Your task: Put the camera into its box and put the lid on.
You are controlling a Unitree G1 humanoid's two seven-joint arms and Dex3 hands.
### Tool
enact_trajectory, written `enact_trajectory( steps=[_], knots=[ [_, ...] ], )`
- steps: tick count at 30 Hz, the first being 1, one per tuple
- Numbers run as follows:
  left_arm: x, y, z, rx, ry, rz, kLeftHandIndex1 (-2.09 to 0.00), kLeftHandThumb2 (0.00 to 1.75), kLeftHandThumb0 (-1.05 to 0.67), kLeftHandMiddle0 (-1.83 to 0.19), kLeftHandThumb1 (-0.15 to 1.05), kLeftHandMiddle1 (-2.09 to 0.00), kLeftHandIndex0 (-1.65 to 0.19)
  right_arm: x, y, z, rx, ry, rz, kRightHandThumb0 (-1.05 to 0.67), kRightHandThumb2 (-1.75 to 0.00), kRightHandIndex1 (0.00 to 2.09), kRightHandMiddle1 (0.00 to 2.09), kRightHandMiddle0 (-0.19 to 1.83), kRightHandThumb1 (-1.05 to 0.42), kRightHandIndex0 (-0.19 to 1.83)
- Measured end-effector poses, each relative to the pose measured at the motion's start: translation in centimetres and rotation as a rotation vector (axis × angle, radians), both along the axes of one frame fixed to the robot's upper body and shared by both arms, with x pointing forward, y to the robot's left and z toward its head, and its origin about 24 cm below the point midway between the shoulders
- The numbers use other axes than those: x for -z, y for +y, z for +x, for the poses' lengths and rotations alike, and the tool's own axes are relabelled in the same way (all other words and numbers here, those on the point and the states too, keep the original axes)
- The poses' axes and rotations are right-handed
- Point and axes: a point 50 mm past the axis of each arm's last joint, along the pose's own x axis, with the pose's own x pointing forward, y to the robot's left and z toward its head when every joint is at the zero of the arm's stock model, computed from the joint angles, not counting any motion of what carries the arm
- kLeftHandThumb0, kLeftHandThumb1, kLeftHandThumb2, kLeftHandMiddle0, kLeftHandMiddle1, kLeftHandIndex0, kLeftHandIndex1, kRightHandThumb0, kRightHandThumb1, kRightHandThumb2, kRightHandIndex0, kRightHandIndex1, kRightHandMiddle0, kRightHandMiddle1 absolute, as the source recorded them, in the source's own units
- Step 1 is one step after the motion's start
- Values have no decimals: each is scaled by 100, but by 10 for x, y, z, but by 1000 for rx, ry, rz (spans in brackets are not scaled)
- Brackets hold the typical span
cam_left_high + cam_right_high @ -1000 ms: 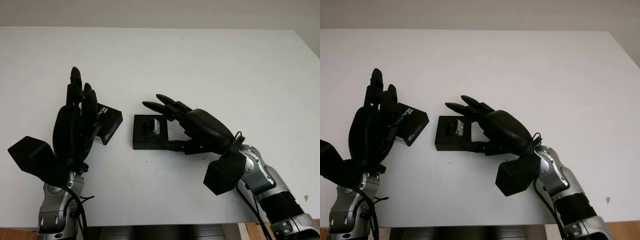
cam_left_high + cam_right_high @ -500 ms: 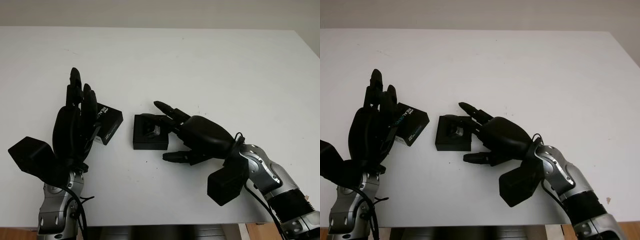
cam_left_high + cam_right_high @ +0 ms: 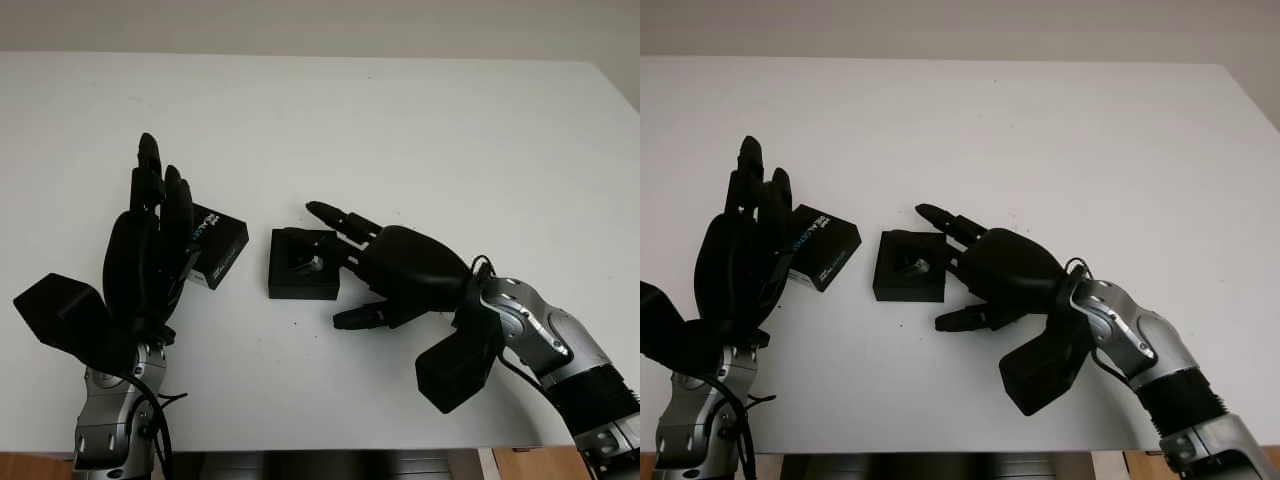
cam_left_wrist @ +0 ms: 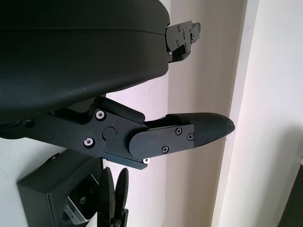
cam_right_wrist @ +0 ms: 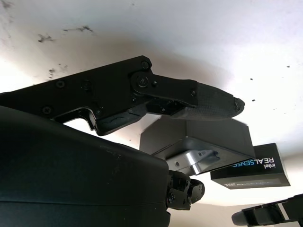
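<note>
The open black box (image 3: 300, 283) sits mid-table with the silver camera (image 3: 305, 263) lying inside it. My right hand (image 3: 350, 265) is open, its fingers (image 3: 335, 217) reaching over the box's right rim and its thumb (image 3: 362, 316) above the table just off the box's front right corner. The black lid (image 3: 222, 249), printed REALSENSE, lies on the table left of the box. My left hand (image 3: 160, 195) is open and held upright right beside the lid's left end. The right wrist view has the box (image 5: 213, 135), camera (image 5: 189, 161) and lid (image 5: 253, 172).
The white table (image 3: 400, 120) stretches wide behind and to the right of the box. Its front edge (image 3: 300, 445) runs close under both forearms. The right edge (image 3: 615, 85) is at the far right.
The right hand has opened a little more and has drawn back to the right with its thumb off the box front. Left hand and lid barely moved.
</note>
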Motion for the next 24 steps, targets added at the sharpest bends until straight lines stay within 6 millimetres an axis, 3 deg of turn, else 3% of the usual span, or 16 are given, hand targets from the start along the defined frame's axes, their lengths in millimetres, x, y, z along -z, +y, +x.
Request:
enact_trajectory(
  steps=[24],
  knots=[
    [-3, 4, -1, -7, -7, 0, 0, 53, -68, 19, 105, 0, 19, 14, -13, -8, 57, 63, 6, -75, -55, 5, 17, 15, -105, -7]
  ],
)
